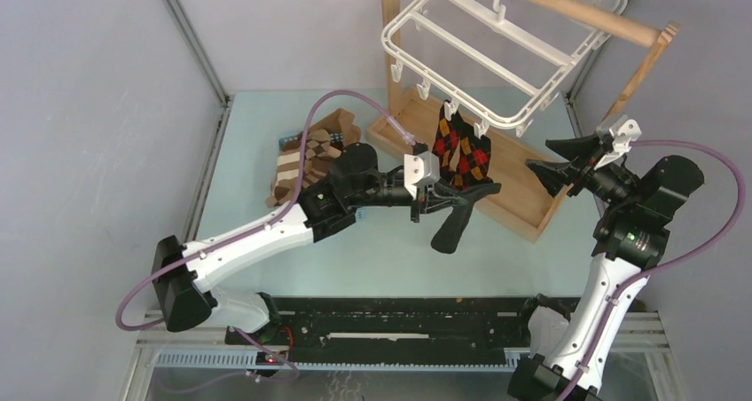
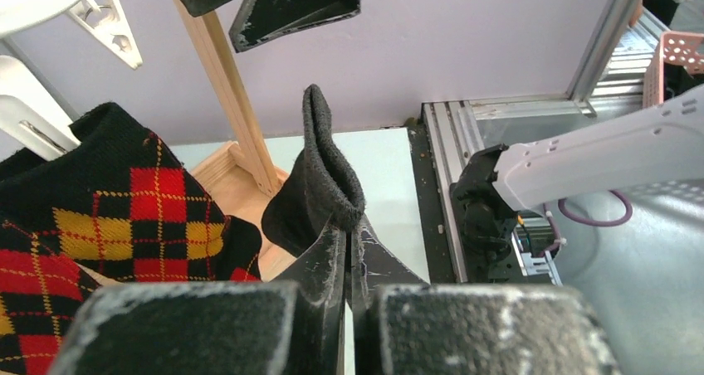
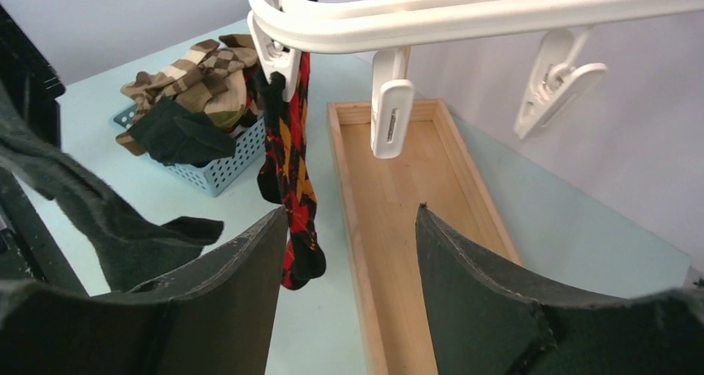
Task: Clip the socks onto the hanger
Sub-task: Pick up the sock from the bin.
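Slippage is the risk: left fingers [image 2: 382, 267] pinch the black sock [image 2: 320, 176] thinly, right fingers [image 3: 232, 292] spread empty, so tugging toward a clip [image 3: 390, 114] might free it.

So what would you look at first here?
The bright red-and-yellow argyle sock catches the eye first, dangling from the white hanger in the middle of the scene. Right beside it, the left pincer is pinching a plain black sock that hangs downward.
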